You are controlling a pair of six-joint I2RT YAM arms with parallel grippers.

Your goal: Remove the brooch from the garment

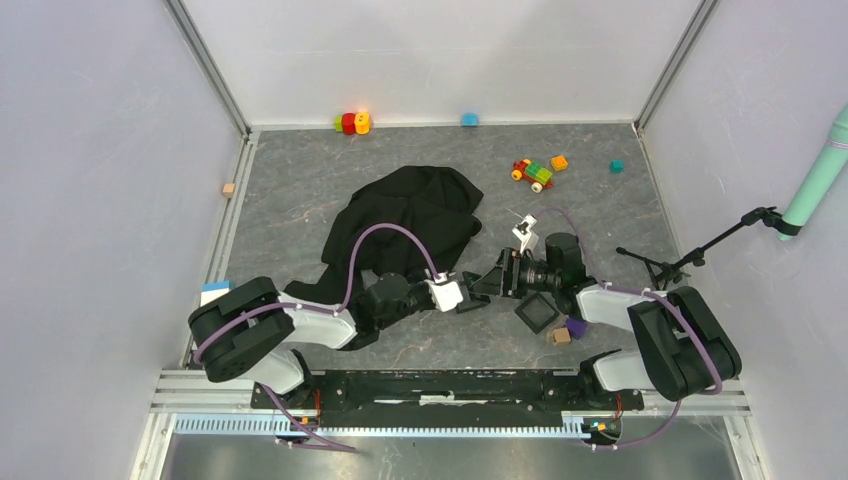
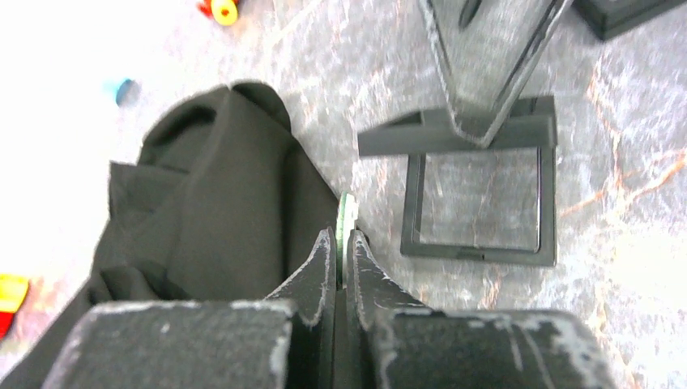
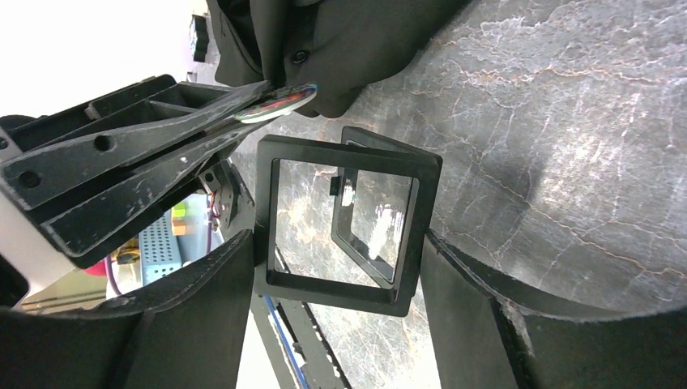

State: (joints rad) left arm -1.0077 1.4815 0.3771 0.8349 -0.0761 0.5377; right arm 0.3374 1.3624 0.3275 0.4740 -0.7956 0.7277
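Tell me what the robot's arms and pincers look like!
The left arm and right arm are chunky black with pale grey sections. A purple cable loops along each. The left pincer has scuffed black pointed fingers and a white block behind; the right pincer has wide, scratched black fingers.

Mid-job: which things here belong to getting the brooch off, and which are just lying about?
Job: brooch, pinched in left gripper; garment; open frame held by right gripper, probably.
Lying about: toy bricks, purple block, second black frame, wooden block.
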